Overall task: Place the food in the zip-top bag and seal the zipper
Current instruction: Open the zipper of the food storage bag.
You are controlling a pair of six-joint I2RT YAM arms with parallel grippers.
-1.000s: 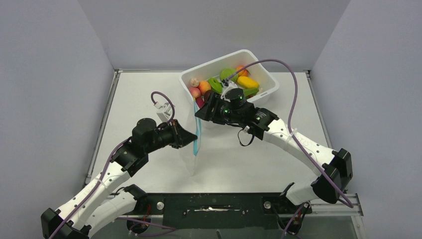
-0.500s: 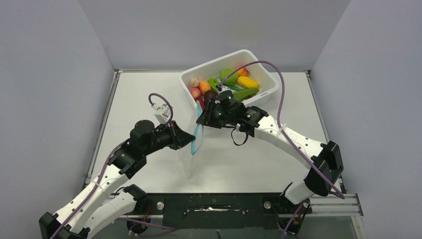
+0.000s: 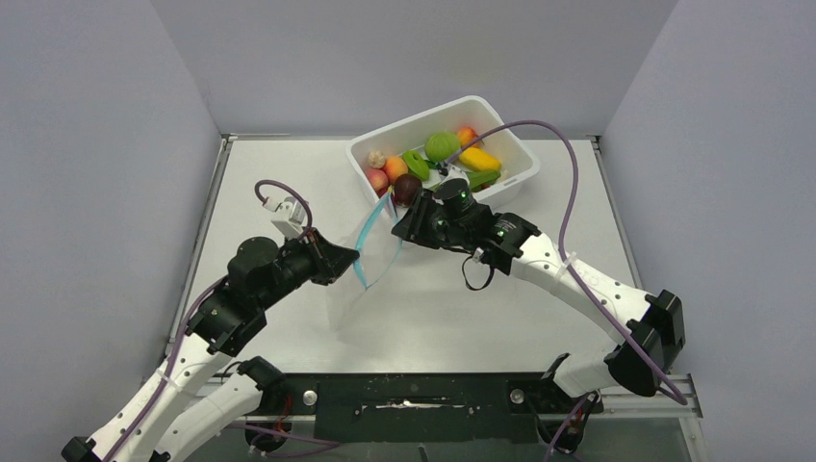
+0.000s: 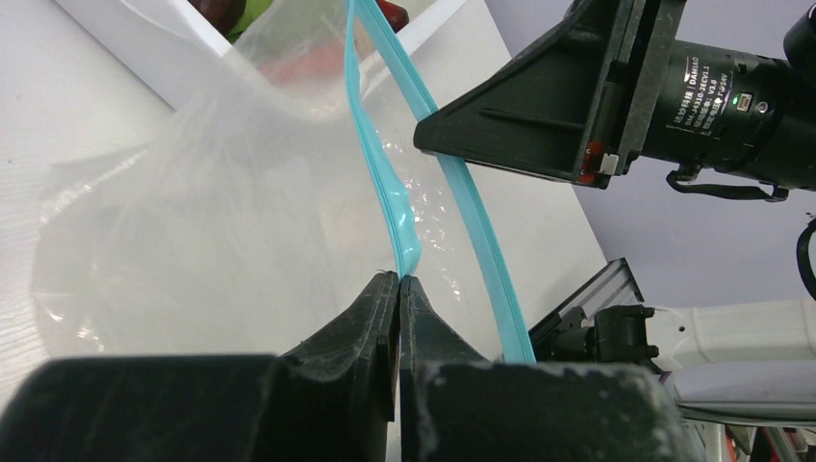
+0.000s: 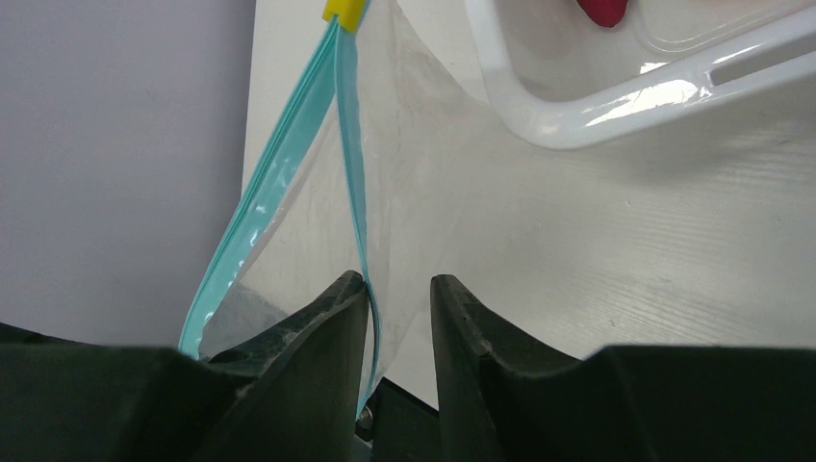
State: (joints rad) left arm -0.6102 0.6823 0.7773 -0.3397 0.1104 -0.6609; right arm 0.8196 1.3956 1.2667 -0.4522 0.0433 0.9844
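Left gripper (image 4: 397, 289): fingers pressed together on the zipper (image 4: 395, 207).
Right gripper (image 5: 399, 289): fingers apart, zipper between them.
Zip-top bag (image 4: 192, 221): beside white tub (image 3: 423, 117), mouth spread.
Food (image 3: 443, 146): inside tub.

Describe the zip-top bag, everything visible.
The zip-top bag is a clear, crinkly plastic pouch held up above the table, mouth parted, no food visible inside. Its blue zipper rim carries a yellow slider at one end. The left pincer is shut on one strip; the other passes between the right pincer fingers, grip unclear.
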